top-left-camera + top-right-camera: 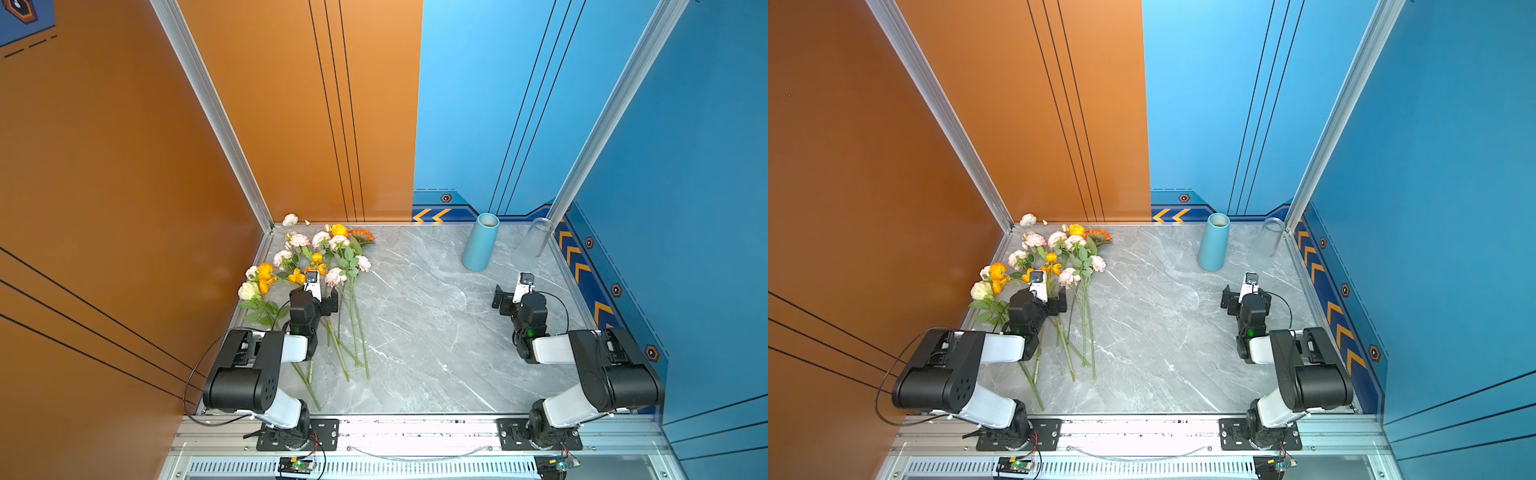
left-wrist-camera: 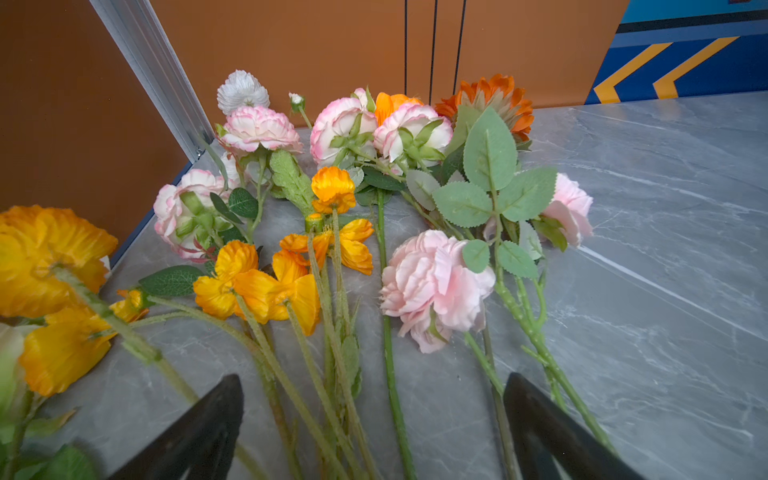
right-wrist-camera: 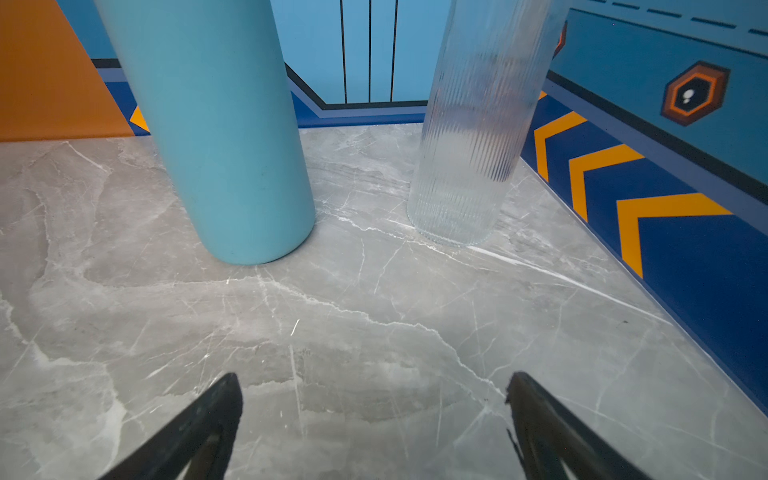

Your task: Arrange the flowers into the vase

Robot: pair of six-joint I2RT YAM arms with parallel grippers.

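Flowers (image 1: pixel 316 266): about a dozen, loose on the table's (image 1: pixel 415 332) far-left part; none in a vase.
Vases: two, upright, far right: blue vase (image 1: pixel 480 243), glass vase (image 1: pixel 538 237) beside it.
Left gripper (image 2: pixel 374 380): jaws wide, empty; stems (image 2: pixel 390 374) run between them.
Right gripper (image 3: pixel 374 378): jaws wide, empty, facing both vases.

The left arm (image 1: pixel 249 374) and right arm (image 1: pixel 611 370) are each folded at the elbow, with the wrist extended forward and pitched downward. The left fingers (image 2: pixel 199 432) are spread fully apart with nothing gripped. The right fingers (image 3: pixel 195 432) are likewise spread apart, empty.
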